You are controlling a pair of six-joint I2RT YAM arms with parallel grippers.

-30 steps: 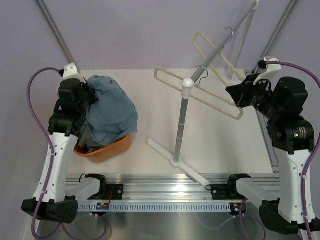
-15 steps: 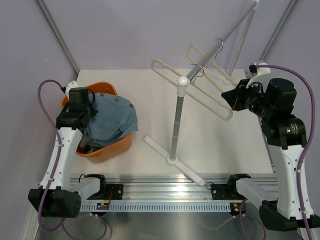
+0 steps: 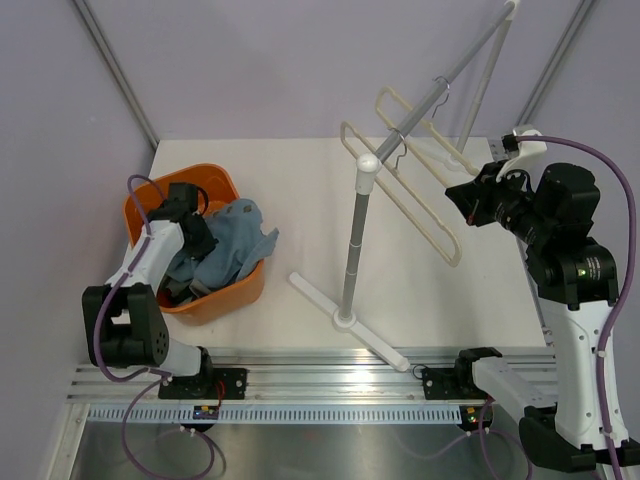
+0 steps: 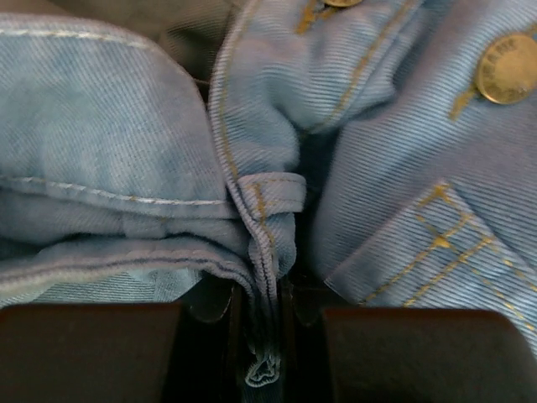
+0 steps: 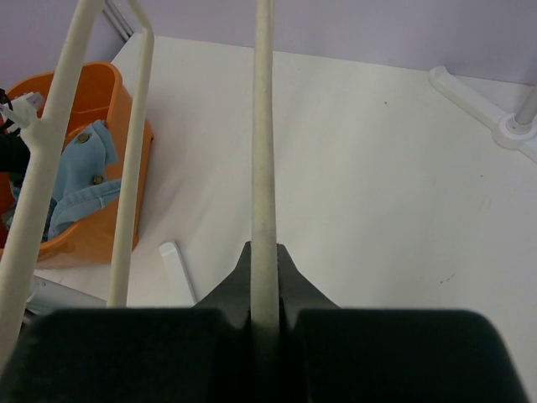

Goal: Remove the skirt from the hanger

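Skirt [image 3: 235, 232] has been lowered within the last second into the basket [image 3: 228, 296], a hem fold pinched in the left gripper [image 4: 262, 306], while the bare hanger [image 5: 263, 126] is clamped by the right gripper [image 5: 265, 270], so only release is judged outstanding.

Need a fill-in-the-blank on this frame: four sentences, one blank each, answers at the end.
1. The denim skirt lies in the ____ basket.
2. The left gripper is shut on a fold of the ____.
3. The right gripper is shut on a bar of a cream hanger, which carries ____ garment.
4. ____ hangers hang on the grey rack.
Answers: orange; skirt; no; two.
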